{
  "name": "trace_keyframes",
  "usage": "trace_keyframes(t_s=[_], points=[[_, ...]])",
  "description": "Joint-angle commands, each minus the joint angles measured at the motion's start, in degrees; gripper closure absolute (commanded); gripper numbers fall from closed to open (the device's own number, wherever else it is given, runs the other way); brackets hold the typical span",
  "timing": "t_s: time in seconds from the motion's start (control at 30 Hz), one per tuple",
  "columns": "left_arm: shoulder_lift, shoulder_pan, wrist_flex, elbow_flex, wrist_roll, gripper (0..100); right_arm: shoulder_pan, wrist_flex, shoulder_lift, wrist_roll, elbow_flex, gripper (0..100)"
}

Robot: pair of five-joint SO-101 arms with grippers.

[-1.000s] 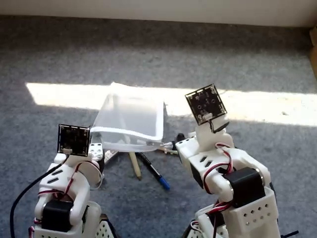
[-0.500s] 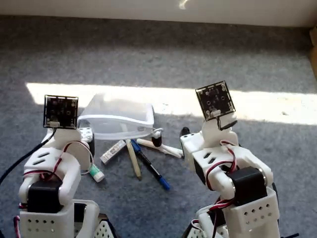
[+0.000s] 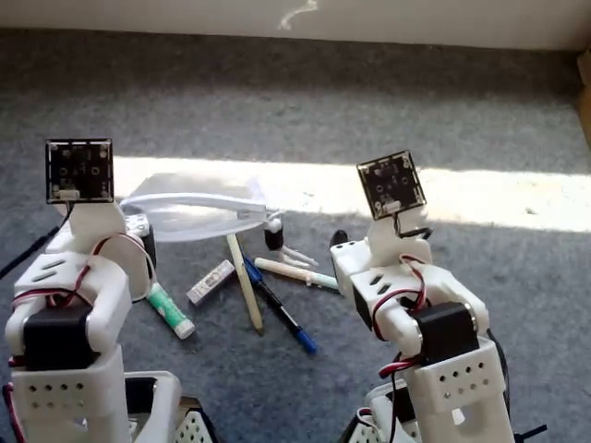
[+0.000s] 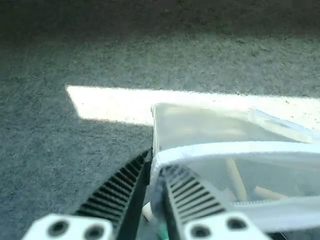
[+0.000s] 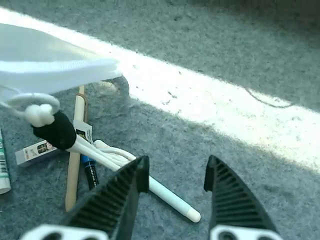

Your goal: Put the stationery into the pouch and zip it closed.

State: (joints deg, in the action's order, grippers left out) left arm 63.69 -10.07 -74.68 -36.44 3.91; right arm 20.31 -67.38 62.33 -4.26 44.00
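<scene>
Two arms over nubby grey carpet (image 3: 388,101), left gripper (image 4: 156,165) pinched on the rim of a limp, translucent white pouch (image 4: 225,162), right gripper (image 5: 175,172) fingers spread above a slim white marker (image 5: 167,197), round wooden pencil (image 3: 245,281) and blue pen (image 3: 277,314) beside it, glue stick (image 3: 171,312) partly hidden by the left arm.

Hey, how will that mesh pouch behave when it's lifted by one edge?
Probably floppy: the pouch sags away from the left tool pinching its rim. Likely light, since a pencil shows through its thin mesh. Its mouth may collapse.
</scene>
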Motion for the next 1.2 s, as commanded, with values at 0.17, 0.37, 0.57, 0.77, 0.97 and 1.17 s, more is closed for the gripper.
trace_keyframes(t_s=[0.17, 0.37, 0.57, 0.77, 0.97, 1.17], points=[[-4.00, -4.79, -6.68, 10.59, 0.70, 99, -0.13, 1.19, 0.84, -0.26, 1.27, 82.9], [-4.18, -7.52, -6.77, 9.36, 0.70, 99, 0.04, 1.19, 0.84, -4.31, 4.18, 82.9], [-4.35, -7.78, -6.68, 8.84, 0.62, 99, 4.79, 0.84, -1.54, -4.31, 4.44, 82.9], [-4.35, -12.53, -6.86, 8.92, 0.62, 99, 6.11, 0.84, -15.60, -4.31, 0.92, 82.9], [-4.35, -16.22, -7.03, 8.84, 0.62, 99, 12.18, 1.01, -23.87, -4.66, -3.65, 82.9], [-4.35, -19.47, -7.03, 8.04, 0.44, 99, 14.29, 1.10, -32.13, -10.55, -8.92, 82.9]])
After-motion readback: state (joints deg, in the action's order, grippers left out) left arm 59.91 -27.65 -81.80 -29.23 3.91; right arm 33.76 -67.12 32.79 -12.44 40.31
